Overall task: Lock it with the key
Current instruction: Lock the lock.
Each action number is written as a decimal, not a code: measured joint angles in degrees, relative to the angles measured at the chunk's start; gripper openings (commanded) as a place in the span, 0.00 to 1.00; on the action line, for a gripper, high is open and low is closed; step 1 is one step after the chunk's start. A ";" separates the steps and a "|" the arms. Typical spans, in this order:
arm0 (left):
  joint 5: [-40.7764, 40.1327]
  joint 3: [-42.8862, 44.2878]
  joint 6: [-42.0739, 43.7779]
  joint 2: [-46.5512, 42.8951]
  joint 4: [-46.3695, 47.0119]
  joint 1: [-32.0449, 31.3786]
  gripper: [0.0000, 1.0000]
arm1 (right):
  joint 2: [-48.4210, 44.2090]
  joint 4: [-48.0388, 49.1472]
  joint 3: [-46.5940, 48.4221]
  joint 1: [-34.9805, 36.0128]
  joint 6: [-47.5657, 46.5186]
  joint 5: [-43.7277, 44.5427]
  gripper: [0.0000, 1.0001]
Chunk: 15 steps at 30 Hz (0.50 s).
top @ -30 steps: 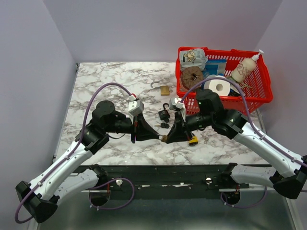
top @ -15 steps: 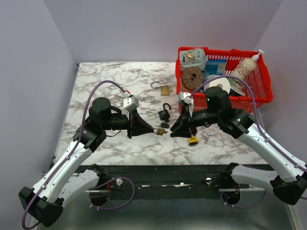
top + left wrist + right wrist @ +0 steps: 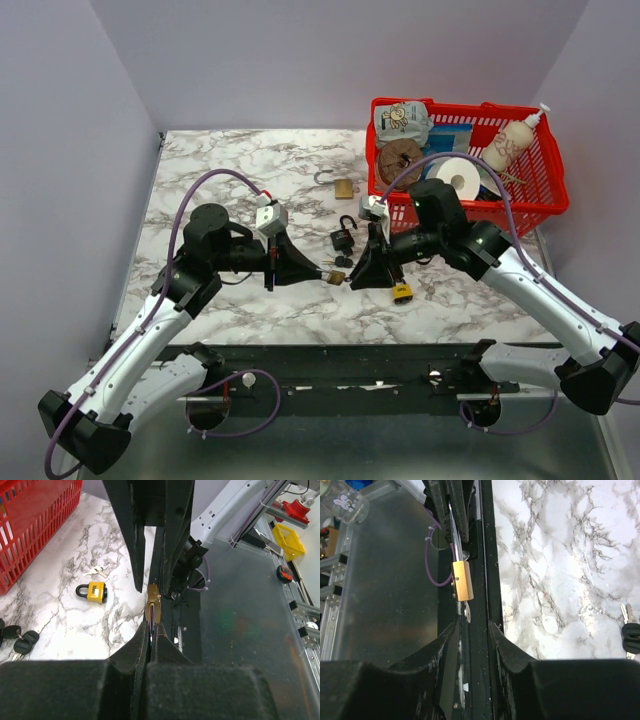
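Observation:
My left gripper [image 3: 323, 270] is shut on a small brass padlock [image 3: 335, 276] and holds it above the table's front middle. In the left wrist view the gripper [image 3: 151, 631] pinches the padlock [image 3: 153, 602] edge-on. A silver key [image 3: 469, 611] sticks out of the padlock [image 3: 462, 580] toward my right gripper [image 3: 471, 629]. My right gripper [image 3: 353, 279] is open; its jaws stand to either side of the key's line, just short of it and not touching. The left gripper's fingers [image 3: 451, 510] show beyond the padlock in the right wrist view.
On the marble table lie a black padlock [image 3: 342, 238], black-headed keys [image 3: 342, 261], a yellow padlock [image 3: 402, 293] and a brass padlock with an open shackle [image 3: 343, 187]. A red basket [image 3: 545, 205] of items stands at the back right.
The left gripper drew the padlock left, then held still. The right gripper backed off to the right, then came back left up to the key.

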 measured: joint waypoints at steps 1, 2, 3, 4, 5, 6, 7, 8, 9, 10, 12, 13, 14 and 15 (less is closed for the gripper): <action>0.02 0.00 -0.09 0.04 0.33 -0.15 0.00 | 0.33 0.13 0.02 0.00 0.15 -0.39 0.37; 0.02 0.00 -0.11 0.07 0.55 -0.26 0.00 | 0.61 0.26 0.04 0.00 0.31 -0.68 0.37; 0.04 -0.02 -0.17 0.13 0.90 -0.35 0.00 | 0.76 0.42 0.07 0.02 0.52 -0.96 0.36; 0.07 -0.04 -0.20 0.15 1.11 -0.35 0.00 | 0.87 0.55 0.07 0.07 0.68 -1.31 0.36; 0.07 -0.11 -0.28 0.20 1.46 -0.42 0.00 | 0.92 0.72 0.09 0.11 0.90 -1.66 0.35; 0.07 -0.24 -0.31 0.20 1.68 -0.52 0.00 | 0.92 0.94 0.09 0.28 1.07 -1.97 0.35; 0.07 -0.35 -0.33 0.22 1.81 -0.57 0.00 | 0.92 1.07 0.09 0.46 1.11 -2.19 0.33; 0.09 -0.48 -0.33 0.22 1.92 -0.66 0.00 | 0.92 1.16 0.13 0.70 1.14 -2.51 0.31; 0.09 -0.57 -0.33 0.22 1.95 -0.74 0.00 | 0.92 1.20 0.17 0.96 1.14 -2.82 0.28; 0.09 -0.72 -0.37 0.24 1.97 -0.74 0.00 | 0.92 1.27 0.24 1.22 1.18 -2.99 0.22; 0.17 -0.87 -0.55 0.28 2.03 -0.83 0.00 | 0.92 1.40 0.39 1.70 1.16 -3.13 0.08; 0.48 -0.94 -0.68 0.31 2.19 -0.90 0.00 | 0.92 1.44 0.42 1.86 1.14 -3.13 0.01; 0.59 -0.98 -0.70 0.28 2.32 -0.92 0.00 | 0.92 1.44 0.46 1.92 0.96 -3.10 0.01; 0.92 -1.01 -0.74 0.28 2.34 -1.01 0.00 | 0.92 1.44 0.48 1.99 1.03 -3.08 0.01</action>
